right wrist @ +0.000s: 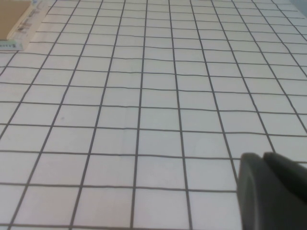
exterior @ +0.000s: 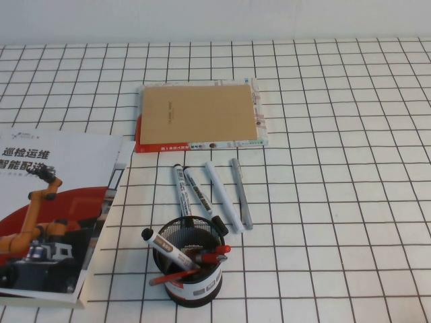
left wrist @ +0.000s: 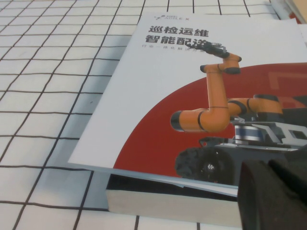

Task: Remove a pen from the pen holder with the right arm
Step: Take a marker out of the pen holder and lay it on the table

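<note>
A black mesh pen holder stands near the table's front edge, left of the middle. It holds a white marker leaning left and red pens. Several more pens lie side by side on the gridded table just behind the holder. Neither arm shows in the high view. My right gripper is shut and empty, hovering low over bare grid squares with no pen near it. My left gripper is also shut, with nothing in it, at the edge of a thick book.
A thick white and red book with an orange robot arm on its cover lies at the front left. A brown-covered book lies behind the loose pens. Only white gridded tabletop shows on the right.
</note>
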